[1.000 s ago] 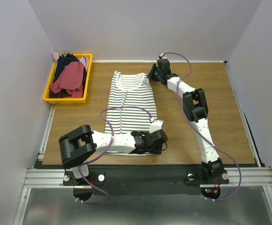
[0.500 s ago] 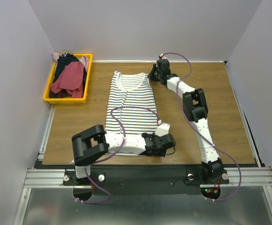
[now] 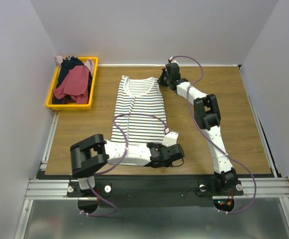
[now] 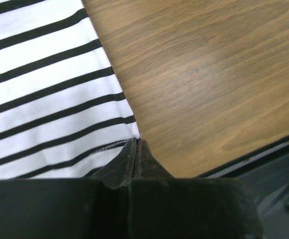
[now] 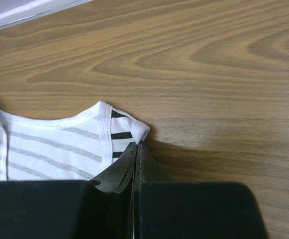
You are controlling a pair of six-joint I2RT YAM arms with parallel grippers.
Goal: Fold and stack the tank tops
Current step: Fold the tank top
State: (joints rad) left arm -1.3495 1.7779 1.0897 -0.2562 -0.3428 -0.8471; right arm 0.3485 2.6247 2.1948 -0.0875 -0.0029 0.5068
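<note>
White walls [image 3: 154,30] close in a wooden worktop [image 3: 224,99]. A striped top [image 3: 137,109] lies flat on it, neck away from the arm bases, hem toward them.

The left fingers [image 4: 132,149] are pressed together on the hem's right corner. In the left wrist view, the cloth spreads up and to the left of the tips. Bare wood lies to their right, and the worktop's near edge is just beyond that.

The right fingers [image 5: 132,152] are also together, pinching the end of the right shoulder strap. In the right wrist view, the strap's white binding bunches slightly at the tips. The striped cloth runs off to their left, and bare wood lies ahead of them and to their right.

Both sets of fingers therefore hold the same long side of the striped top, one at each end. The rest of it lies on the worktop.

Far to the left of the right fingers, a yellow bin [image 3: 69,106] sits at the worktop's corner. It holds a red top [image 3: 74,82], a navy top [image 3: 69,67] and a pink top [image 3: 59,60], all heaped together.
</note>
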